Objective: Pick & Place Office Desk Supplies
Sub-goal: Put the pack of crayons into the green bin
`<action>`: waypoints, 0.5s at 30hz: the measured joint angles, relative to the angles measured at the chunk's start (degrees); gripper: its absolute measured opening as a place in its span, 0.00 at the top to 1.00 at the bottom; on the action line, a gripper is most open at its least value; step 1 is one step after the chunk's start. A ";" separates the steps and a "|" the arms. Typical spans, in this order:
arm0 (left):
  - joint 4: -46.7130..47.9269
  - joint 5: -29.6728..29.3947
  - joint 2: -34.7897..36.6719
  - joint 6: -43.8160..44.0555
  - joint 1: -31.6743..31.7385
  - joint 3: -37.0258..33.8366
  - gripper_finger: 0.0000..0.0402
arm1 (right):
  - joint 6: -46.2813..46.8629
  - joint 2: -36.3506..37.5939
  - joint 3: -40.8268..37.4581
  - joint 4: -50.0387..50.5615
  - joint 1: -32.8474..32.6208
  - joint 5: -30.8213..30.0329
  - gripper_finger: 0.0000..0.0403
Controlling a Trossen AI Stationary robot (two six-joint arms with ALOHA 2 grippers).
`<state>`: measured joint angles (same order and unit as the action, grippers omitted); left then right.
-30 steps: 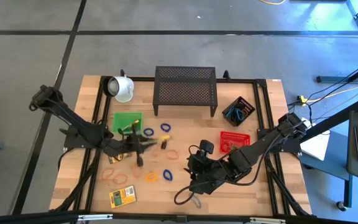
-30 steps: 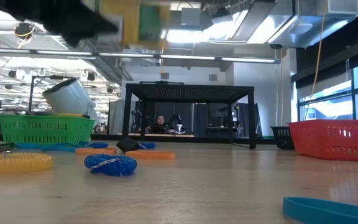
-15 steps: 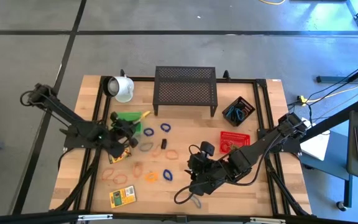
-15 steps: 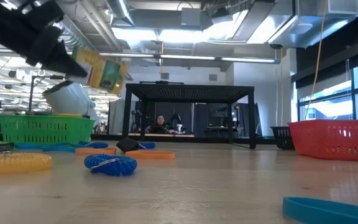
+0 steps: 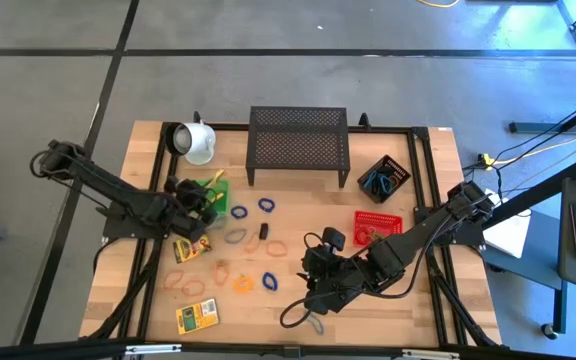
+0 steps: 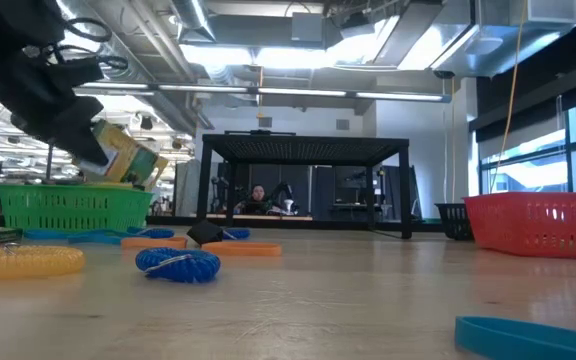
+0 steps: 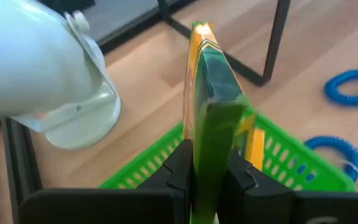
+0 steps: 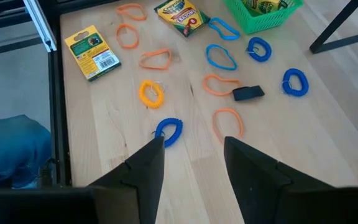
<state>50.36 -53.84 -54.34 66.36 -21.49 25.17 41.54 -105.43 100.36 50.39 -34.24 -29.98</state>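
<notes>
The left end effector (image 7: pixel 207 180) is clamped on a yellow-and-green crayon box (image 7: pixel 209 106), held on edge directly above the green basket (image 7: pixel 291 163), which already has another crayon box inside it. Seen from above, the green basket (image 5: pixel 206 186) sits on the wooden bench (image 5: pixel 428 310) just in front of the white desk lamp, which stands with its head tilted, and to the left of the black mesh rack (image 5: pixel 298 145). A second crayon box (image 5: pixel 190 249) lies flat on the bench just in front of the basket, under the left arm, and a third crayon box (image 5: pixel 197 318) lies farther from the basket, near the bench's front edge. Rubber-band loops are scattered to the right of the basket and in front of it: blue loops (image 5: pixel 265 205), orange loops (image 5: pixel 274 247), a yellow coiled loop (image 5: pixel 243 284) and a small black clip (image 5: pixel 264 231) among them. The right end effector (image 8: pixel 190 163) hovers over the front middle of the bench, well apart from the basket, its fingers spread apart with nothing between them. Farther right of the basket stand a red basket (image 5: pixel 378 224) and a small black basket (image 5: pixel 384 177) holding blue bands.
</notes>
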 joint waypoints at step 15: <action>0.09 6.26 -0.03 -3.10 0.93 0.00 0.92 | -0.02 0.00 0.00 0.00 0.00 -0.17 0.58</action>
<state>50.46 -47.58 -54.37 63.26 -20.56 25.17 41.52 -105.43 100.36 50.39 -34.24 -30.15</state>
